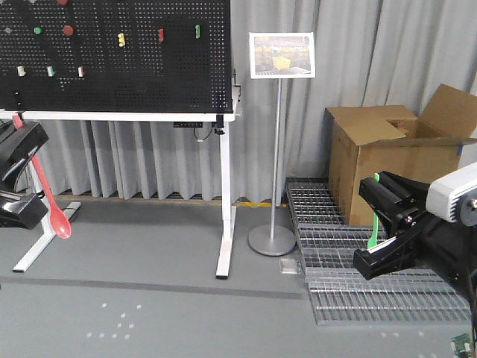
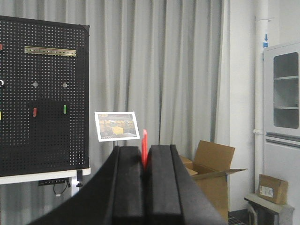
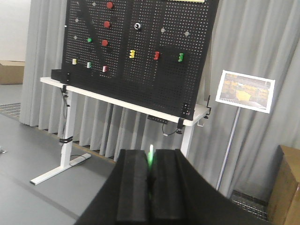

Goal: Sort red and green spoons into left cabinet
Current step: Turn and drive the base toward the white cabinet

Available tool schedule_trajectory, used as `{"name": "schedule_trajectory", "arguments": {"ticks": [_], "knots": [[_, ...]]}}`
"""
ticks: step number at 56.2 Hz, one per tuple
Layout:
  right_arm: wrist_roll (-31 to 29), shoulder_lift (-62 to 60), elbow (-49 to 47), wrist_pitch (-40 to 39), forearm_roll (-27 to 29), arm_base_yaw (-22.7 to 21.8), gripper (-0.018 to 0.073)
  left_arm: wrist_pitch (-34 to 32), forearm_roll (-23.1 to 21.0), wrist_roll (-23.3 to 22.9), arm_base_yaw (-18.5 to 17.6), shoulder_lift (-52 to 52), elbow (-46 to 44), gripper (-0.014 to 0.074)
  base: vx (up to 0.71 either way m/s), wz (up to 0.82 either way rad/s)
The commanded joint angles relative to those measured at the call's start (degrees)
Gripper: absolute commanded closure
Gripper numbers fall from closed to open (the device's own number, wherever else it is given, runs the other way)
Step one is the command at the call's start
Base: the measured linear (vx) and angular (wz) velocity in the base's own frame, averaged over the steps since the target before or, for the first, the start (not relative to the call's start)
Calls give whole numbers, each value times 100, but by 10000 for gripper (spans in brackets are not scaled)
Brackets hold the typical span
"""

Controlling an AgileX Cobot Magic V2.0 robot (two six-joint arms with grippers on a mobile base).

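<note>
Red spoon (image 1: 59, 220) pinched in left hand (image 2: 145, 161), green spoon (image 1: 373, 224) in right hand (image 3: 150, 161). Both grips should hold firm until a cabinet shelf lies underneath.

At bottom centre, the right hand (image 3: 150, 163) presses its two black fingers (image 3: 133, 187) together on the green spoon (image 3: 150, 153), whose tip pokes up between them. Behind it a black pegboard (image 3: 140, 51) stands on a white counter (image 3: 117, 98). At right is a framed sign (image 3: 245, 91) on a pole.
</note>
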Motion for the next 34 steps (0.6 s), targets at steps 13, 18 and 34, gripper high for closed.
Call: {"name": "schedule_trajectory", "arguments": {"ticks": [13,18,34], "knots": [[7,-132,-153,-443,35,-13,568,-379,-113,6,-27,-98,-177,603,56,-5],[7,-132,-153,-443,35,-13,568,-379,-113,6,-27,-98,-177,603,54,-6],[7,-132,-153,-443,35,-13,568,-379,-113,6,-27,-98,-177,603,51,-8]]}}
